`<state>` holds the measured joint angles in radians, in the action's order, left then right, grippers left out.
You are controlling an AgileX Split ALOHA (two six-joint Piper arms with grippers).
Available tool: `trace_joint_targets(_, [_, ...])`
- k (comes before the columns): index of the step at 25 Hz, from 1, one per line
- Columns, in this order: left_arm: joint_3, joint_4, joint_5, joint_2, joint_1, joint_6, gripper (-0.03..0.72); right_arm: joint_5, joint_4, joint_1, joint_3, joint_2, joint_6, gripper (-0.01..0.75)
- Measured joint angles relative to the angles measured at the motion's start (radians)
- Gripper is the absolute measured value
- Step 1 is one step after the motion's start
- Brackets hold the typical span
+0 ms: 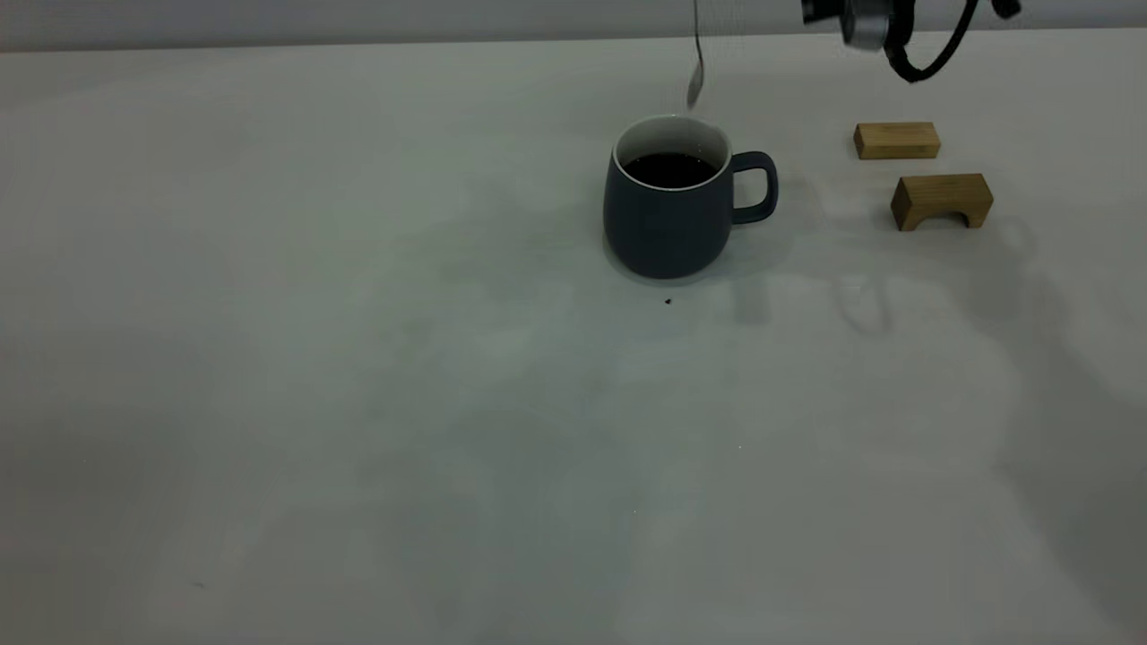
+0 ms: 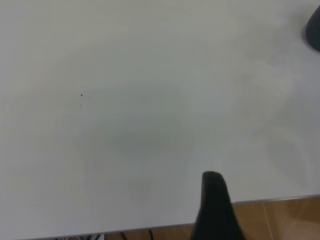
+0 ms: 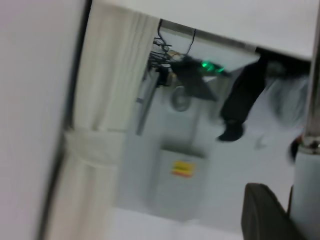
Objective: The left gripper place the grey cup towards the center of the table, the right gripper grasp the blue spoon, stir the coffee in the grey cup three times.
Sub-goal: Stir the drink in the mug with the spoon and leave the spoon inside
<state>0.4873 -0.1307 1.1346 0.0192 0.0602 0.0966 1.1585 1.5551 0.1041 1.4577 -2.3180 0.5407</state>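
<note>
The blue spoon (image 1: 696,76) hangs bowl-down just above the grey cup's (image 1: 668,215) far rim, mid-bench (image 1: 358,403). The right end effector (image 3: 280,210) presumably pinches it, though I cannot tell. A tilted descent could clip the rim, splashing coffee (image 1: 670,169).

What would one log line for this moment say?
cup: upright, mid-table, coffee inside | spoon: hanging above cup rim, bowl down, out of coffee | right arm: raised | two wooden blocks: beside cup
</note>
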Motion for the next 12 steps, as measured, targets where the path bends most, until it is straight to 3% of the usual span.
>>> trace_joint_targets(3, [0.000,0.000,0.000,0.000,0.000,0.000,0.585,0.003,0.039,0.000,0.000,-0.030,0.071,0.120])
trace_joint_targets(12, [0.000,0.000,0.000,0.000,0.000,0.000,0.585,-0.004,0.143,0.000,0.019,-0.169,0.029,0.120])
